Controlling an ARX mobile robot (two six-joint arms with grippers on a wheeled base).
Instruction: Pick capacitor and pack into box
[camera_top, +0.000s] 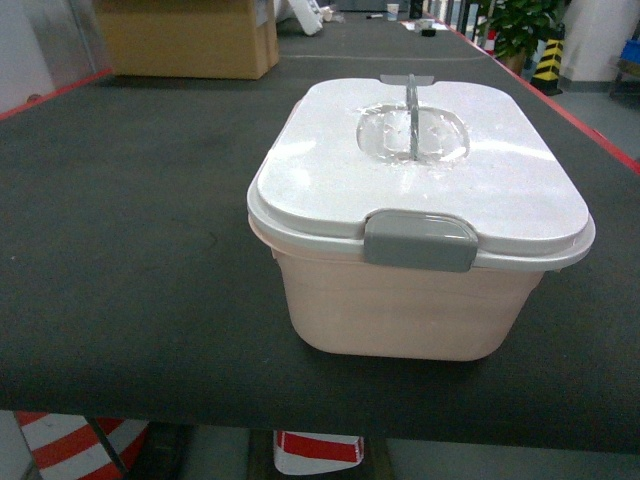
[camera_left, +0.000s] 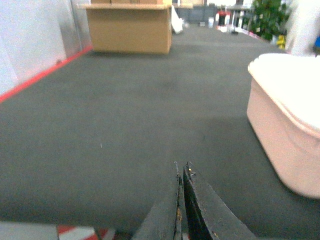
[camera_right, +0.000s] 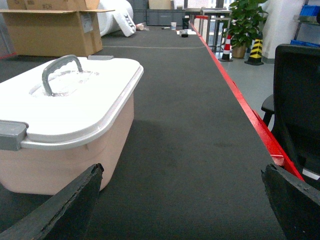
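Left tool (camera_left: 182, 172): fingers pressed together with tips meeting, nothing between them, held low and pointing forward in the left wrist view. Right tool (camera_right: 182, 175): fingers (camera_right: 65, 202) spread wide to both lower corners of the right wrist view, gap vacant, aimed level and forward. Neither arm visible in the head view.

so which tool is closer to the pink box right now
Right, as far as the wrist views show. The right tool, open, has the box just beside its left finger. The left tool, shut, sits further off, box to its right.
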